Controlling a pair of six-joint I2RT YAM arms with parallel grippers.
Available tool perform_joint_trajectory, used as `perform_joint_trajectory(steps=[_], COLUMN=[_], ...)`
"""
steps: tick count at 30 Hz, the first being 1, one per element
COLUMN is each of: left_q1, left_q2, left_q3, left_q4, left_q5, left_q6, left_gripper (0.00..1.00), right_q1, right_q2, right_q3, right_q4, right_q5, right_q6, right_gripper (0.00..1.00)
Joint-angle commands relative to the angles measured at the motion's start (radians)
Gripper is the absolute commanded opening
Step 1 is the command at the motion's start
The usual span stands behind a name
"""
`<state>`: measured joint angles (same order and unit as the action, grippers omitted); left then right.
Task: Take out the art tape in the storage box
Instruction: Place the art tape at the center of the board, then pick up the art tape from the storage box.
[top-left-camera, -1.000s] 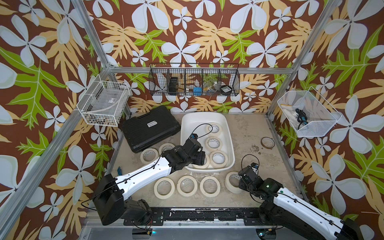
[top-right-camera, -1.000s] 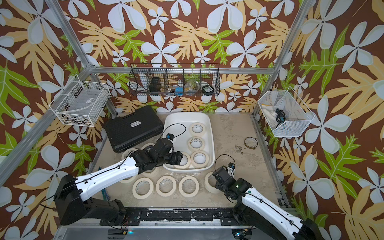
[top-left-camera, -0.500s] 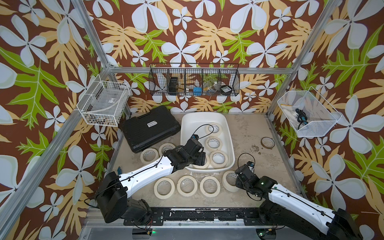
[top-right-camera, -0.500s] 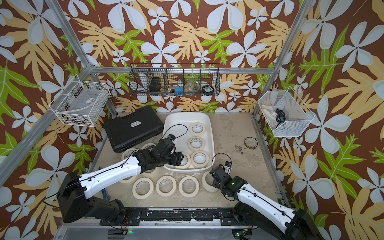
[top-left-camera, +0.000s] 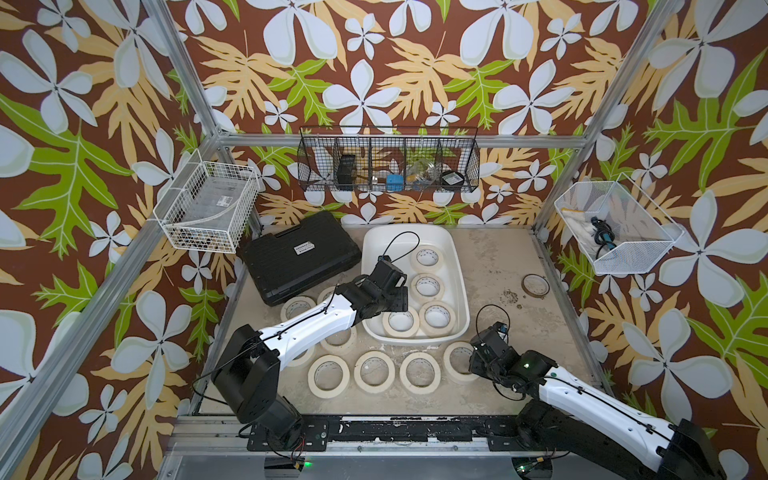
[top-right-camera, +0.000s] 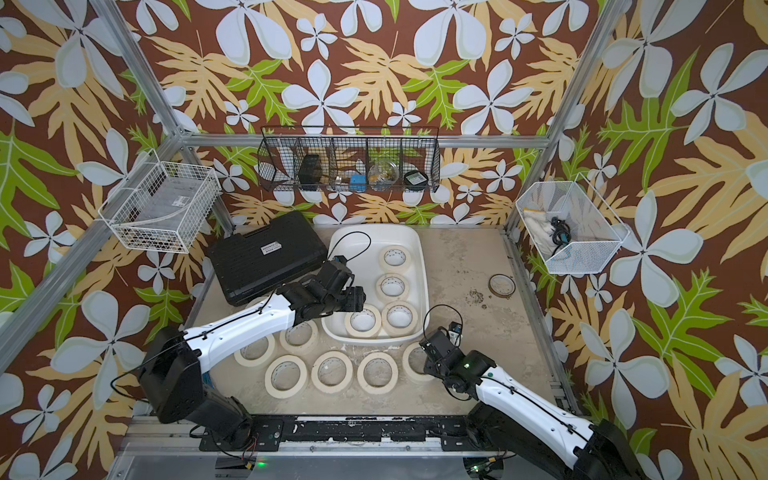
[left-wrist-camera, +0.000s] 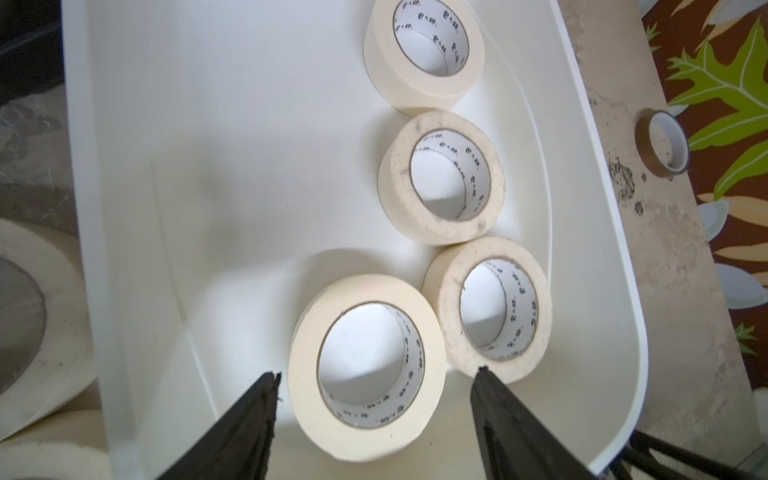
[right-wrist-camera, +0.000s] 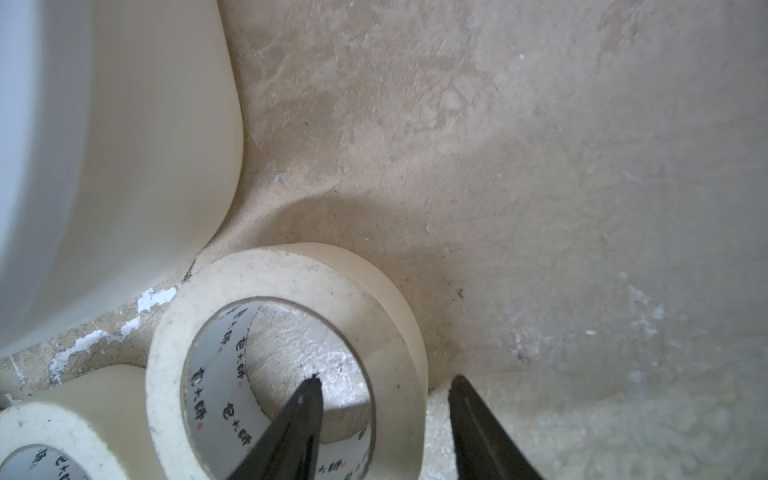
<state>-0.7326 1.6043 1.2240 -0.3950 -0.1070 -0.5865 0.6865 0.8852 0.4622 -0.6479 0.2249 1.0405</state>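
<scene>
The white storage box (top-left-camera: 371, 253) (top-right-camera: 419, 249) holds several cream art tape rolls lying flat, among them a near roll (top-left-camera: 401, 322) (left-wrist-camera: 365, 365). My left gripper (top-left-camera: 394, 297) (left-wrist-camera: 376, 381) hangs open just above that roll, a fingertip on either side and touching nothing. By the box's front right corner another roll (top-left-camera: 458, 360) (right-wrist-camera: 266, 282) lies on the table. My right gripper (top-left-camera: 474, 360) (right-wrist-camera: 385, 377) is open astride its wall, one finger inside the core, one outside, with gaps on both sides.
Several more rolls (top-left-camera: 374, 371) lie in a row on the table in front of the box, and others under my left arm. A black hard case (top-left-camera: 301, 257) sits left of the box. A thin brown ring (top-left-camera: 535, 286) lies to the right. Wire baskets (top-left-camera: 388, 170) hang on the walls.
My right gripper's jaws have parted from the wall of the roll, which now rests on the table, let go. The left arm has lifted.
</scene>
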Motion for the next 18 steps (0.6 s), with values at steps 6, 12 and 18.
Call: perform_joint_trajectory(steps=[6,12,18], left_q1=[0.019,0.045,0.083], left_q2=[0.214,0.375,0.576], left_q3=[0.273,0.463,0.705], left_q4=[-0.069,-0.098,-0.184], left_q5=[-0.057,-0.067,-0.079], left_q6=[-0.025,-0.034,-0.035], left_gripper=[0.74,0.74,0.74], right_q1=[0.001,0.007,0.007], right_q2=[-0.046,-0.071,-0.058], right_q3=[0.167,0.24,0.291], right_q4=[-0.254,-0.266,-0.251], right_q5=[0.208,0.229,0.217], right_q6=[0.086,0.036,-0.029], right_gripper=[0.59,0.59,0.65])
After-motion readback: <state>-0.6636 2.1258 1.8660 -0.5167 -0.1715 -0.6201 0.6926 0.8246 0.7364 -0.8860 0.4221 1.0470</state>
